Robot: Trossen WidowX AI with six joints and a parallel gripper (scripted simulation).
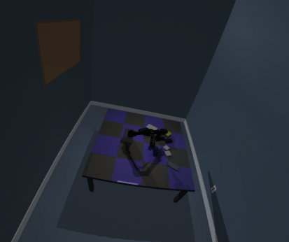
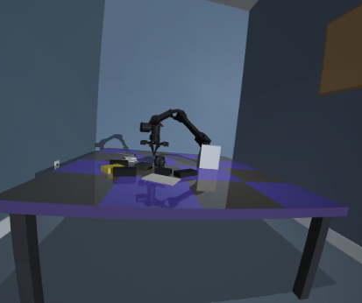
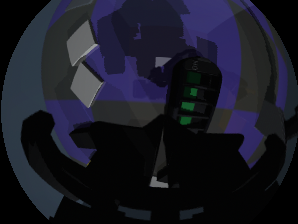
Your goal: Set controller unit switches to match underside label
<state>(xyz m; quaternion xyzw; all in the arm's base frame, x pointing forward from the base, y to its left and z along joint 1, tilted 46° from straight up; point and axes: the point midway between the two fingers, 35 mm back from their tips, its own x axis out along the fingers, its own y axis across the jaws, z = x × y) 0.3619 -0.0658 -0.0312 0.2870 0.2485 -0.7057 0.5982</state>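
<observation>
The dark controller unit [image 1: 152, 143] [image 2: 159, 161] [image 3: 218, 82] sits upright on its base, its row of rocker switches facing up. In the wrist view the digit at its far end looks like a 6, and several switches show green parts. The three nearer ones in sight look brighter on their left part; the one nearest the digit is dim green. The near end of the row is hidden behind my fingers. My gripper [image 2: 154, 154] [image 3: 163, 118] is shut and empty, with its tips pointing down just above the unit. Contact cannot be made out. The underside label is not visible.
Two pale tiles [image 3: 82, 42] [image 3: 87, 85] lie left of the unit in the wrist view. In the exterior view, dark modules [image 2: 124, 172] [image 2: 185, 173], a yellow block [image 2: 110, 168] and a pale plate [image 2: 161, 179] lie around it. A white panel [image 2: 209, 157] stands by the arm's base.
</observation>
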